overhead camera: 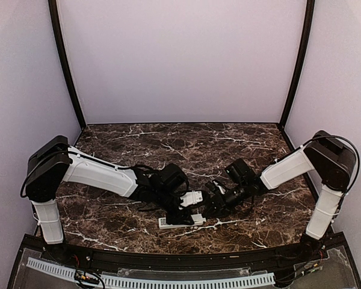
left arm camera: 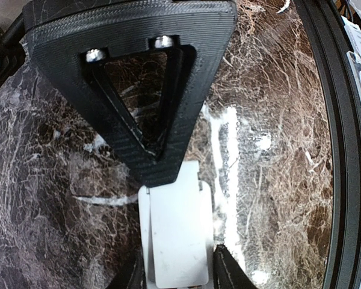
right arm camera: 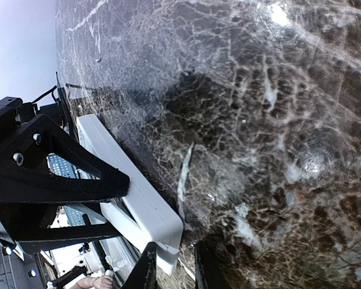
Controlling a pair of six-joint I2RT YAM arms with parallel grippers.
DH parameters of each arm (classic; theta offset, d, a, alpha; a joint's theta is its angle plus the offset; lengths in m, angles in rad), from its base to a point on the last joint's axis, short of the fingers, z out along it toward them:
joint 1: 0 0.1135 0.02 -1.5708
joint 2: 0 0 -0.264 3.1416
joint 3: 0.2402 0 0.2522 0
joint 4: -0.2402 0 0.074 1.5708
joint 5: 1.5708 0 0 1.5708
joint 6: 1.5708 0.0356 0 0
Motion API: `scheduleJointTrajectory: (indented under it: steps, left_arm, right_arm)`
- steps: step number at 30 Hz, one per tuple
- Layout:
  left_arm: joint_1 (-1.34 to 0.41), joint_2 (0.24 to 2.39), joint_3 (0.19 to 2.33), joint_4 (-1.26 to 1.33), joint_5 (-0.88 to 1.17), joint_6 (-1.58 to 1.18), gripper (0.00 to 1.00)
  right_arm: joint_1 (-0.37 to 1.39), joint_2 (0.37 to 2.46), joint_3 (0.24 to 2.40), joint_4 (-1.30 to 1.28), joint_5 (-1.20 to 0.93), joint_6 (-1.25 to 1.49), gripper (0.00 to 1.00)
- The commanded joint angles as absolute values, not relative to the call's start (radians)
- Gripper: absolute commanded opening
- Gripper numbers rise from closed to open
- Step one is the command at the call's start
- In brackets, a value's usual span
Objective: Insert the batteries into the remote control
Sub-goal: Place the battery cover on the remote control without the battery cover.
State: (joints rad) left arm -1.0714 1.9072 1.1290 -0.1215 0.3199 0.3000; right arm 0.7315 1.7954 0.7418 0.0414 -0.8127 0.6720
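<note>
The remote control lies flat on the dark marble near the table's front middle, and both arms meet over it. In the left wrist view its white body sits between my left gripper's fingers, which press on its two long sides. A flat white panel covers its upper face. My right gripper stands at the remote's end corner, its jaws slightly apart. One fingertip is against the white end tab and the other is clear of it. The batteries are out of view.
A black rail with a white slotted strip runs along the table's near edge, close in front of the remote. Pale walls close off the back and sides. The right arm's black finger frame hangs just above the remote.
</note>
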Motion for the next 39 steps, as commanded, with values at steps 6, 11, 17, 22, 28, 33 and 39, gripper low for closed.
scheduleJointTrajectory:
  steps: [6,11,17,22,28,33,39]
  left_arm:
    - [-1.075,1.934,1.118,-0.211,0.326,0.32,0.11]
    - [-1.074,1.927,1.12,-0.214,0.31,0.327,0.25]
    - [-1.073,1.897,1.109,-0.209,0.307,0.333,0.33]
    - [-1.071,1.826,1.082,-0.197,0.325,0.345,0.44]
    - [-1.071,1.704,1.043,-0.192,0.366,0.34,0.52]
    - [-1.066,1.55,0.976,-0.224,0.288,0.255,0.54]
    - [-1.065,1.478,0.928,-0.407,0.058,0.042,0.29]
  right_arm:
    - [0.731,1.782,0.763,0.003,-0.802,0.662,0.23]
    - [0.731,1.766,0.779,-0.032,-0.796,0.648,0.27]
    - [0.731,1.756,0.796,-0.071,-0.791,0.627,0.31]
    - [0.729,1.71,0.807,-0.119,-0.762,0.611,0.36]
    - [0.727,1.638,0.841,-0.23,-0.689,0.593,0.39]
    - [0.736,1.577,0.844,-0.316,-0.569,0.621,0.31]
    - [0.801,1.562,0.885,-0.449,-0.355,0.66,0.09]
